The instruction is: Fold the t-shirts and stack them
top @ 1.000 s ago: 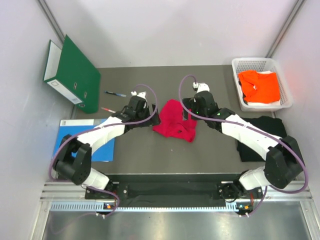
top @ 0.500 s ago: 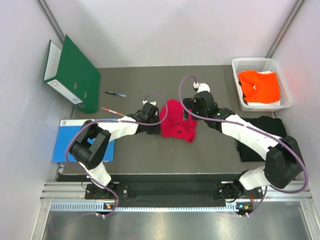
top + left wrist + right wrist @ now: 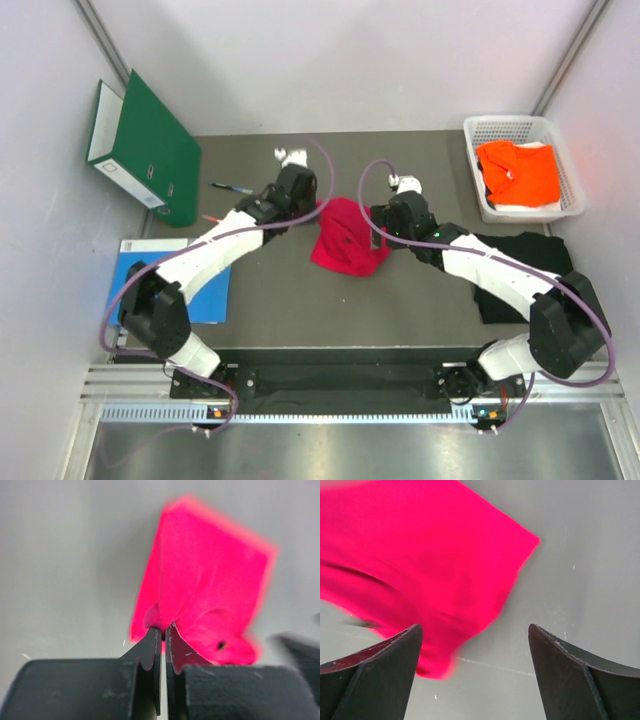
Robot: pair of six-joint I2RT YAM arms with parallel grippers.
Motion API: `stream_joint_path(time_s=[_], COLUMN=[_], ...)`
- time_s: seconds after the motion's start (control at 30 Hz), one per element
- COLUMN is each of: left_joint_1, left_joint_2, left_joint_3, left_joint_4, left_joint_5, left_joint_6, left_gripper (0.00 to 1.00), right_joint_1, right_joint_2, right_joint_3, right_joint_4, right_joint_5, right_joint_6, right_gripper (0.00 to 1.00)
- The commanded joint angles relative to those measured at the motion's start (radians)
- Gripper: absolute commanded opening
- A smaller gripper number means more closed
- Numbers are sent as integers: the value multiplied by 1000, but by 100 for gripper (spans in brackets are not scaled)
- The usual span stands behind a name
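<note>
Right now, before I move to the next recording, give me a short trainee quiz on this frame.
1. True or false: the left gripper is shut on the red t-shirt.
2. Fill in the missing word: the right gripper has its jaws ____.
3. Where is the orange t-shirt? A) in the white basket; B) in the left gripper; C) in the right gripper.

Key: 1 true; 2 open; 3 A.
</note>
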Motion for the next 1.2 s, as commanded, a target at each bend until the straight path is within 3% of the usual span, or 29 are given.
stream_joint_path(time_s=[0.0, 0.2, 0.4, 0.5, 0.67, 0.7, 0.83, 0.9, 1.03, 1.17], left_joint_1=[4, 4, 4, 4, -6, -13, -51, -53, -53, -49], left_joint_2=[-97, -84, -32, -2, 95, 110, 166, 157, 182, 215], left_joint_3=[245, 390, 497, 626, 939, 974, 1115, 1119, 1186, 1249], left_joint_4=[-131, -204, -267, -309, -333, -326, -280, -231, -114, -69], left_joint_5=[-128, -160, -176, -148, 175, 294, 430, 482, 612, 680], left_joint_6=[97, 121, 149, 173, 155, 149, 125, 95, 23, -26], left_gripper=[0, 0, 0, 0, 0, 0, 0, 0, 0, 0], right_joint_1=[-18, -38, -36, -36, -46, -53, -156, -284, -527, -596], right_joint_2=[-67, -87, -4, 18, -57, -76, -220, -284, -461, -502], right_joint_3=[-59, -160, -265, -277, -260, -253, -203, -185, -162, -136], right_joint_4=[38, 93, 268, 306, 201, 176, 43, -19, -39, -60], right_joint_5=[-8, -91, -295, -301, -183, -128, 24, 56, 46, 32], right_joint_6=[37, 119, 243, 258, 226, 211, 168, 145, 84, 37], right_gripper=[84, 83, 83, 83, 84, 84, 84, 82, 80, 79])
